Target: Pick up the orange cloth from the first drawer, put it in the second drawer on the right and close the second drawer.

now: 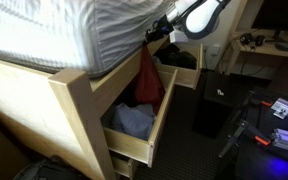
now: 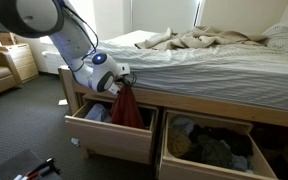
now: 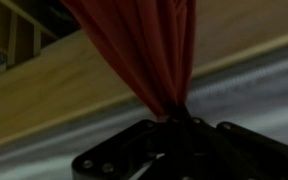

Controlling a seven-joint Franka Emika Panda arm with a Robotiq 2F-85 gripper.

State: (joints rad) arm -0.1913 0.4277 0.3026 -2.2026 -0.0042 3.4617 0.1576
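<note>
The jaws are clamped on the top of the orange cloth [image 2: 127, 106], which is bunched to a narrow neck between them in the wrist view [image 3: 144, 50]. In both exterior views the cloth hangs straight down from the jaws, beside the bed [image 2: 209, 62] edge. Its lower end dangles over the open first drawer [image 2: 109, 140]. The second drawer [image 2: 166, 152], just beside it, stands open with clothes inside.

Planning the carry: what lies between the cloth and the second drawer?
Only the first drawer's wall separates cloth and second drawer, in an exterior view.
</note>
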